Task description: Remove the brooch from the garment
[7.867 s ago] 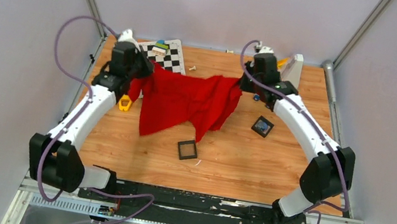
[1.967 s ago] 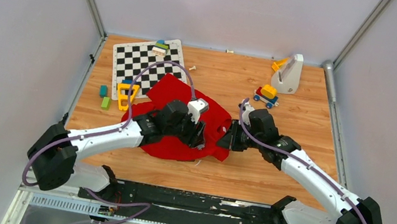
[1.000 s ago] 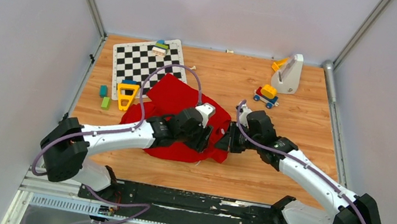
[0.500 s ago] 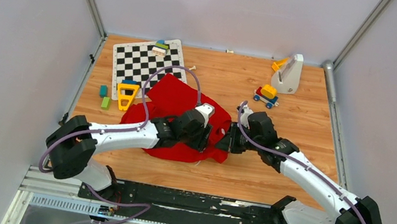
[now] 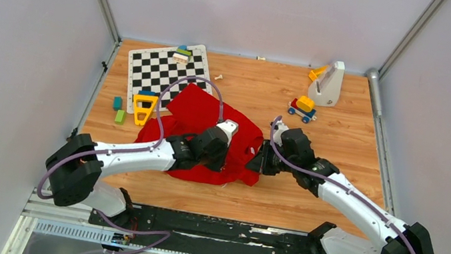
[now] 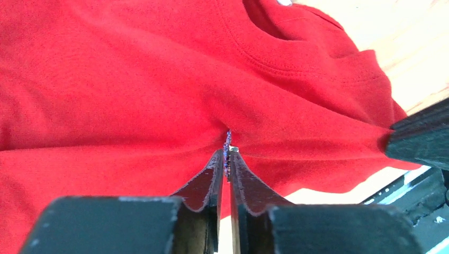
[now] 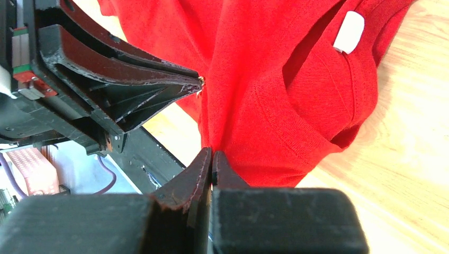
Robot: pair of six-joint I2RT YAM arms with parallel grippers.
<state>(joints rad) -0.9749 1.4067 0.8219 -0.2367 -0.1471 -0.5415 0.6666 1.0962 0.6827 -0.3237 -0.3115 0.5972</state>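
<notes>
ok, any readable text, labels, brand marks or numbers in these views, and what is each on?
No readable text in any view.
The white tag inside the neck of the garment: looks blank, any print too blurred to read.
The chessboard: plain squares, no letters or numbers visible.
The toy car: too small to show any marking.
The brooch: too small to show any marking.

The bright red cloth garment (image 5: 195, 106) lies mid-worktop (image 5: 263, 85). The black-and-white checkered mat (image 5: 164, 67) is behind-left and the yellow triangular plastic frame (image 5: 142, 108) just left. The left end effector (image 6: 227, 154) pinches the small purple glittery brooch (image 6: 228, 138) on the garment. The right end effector (image 7: 210, 152) pinches its right edge.
</notes>
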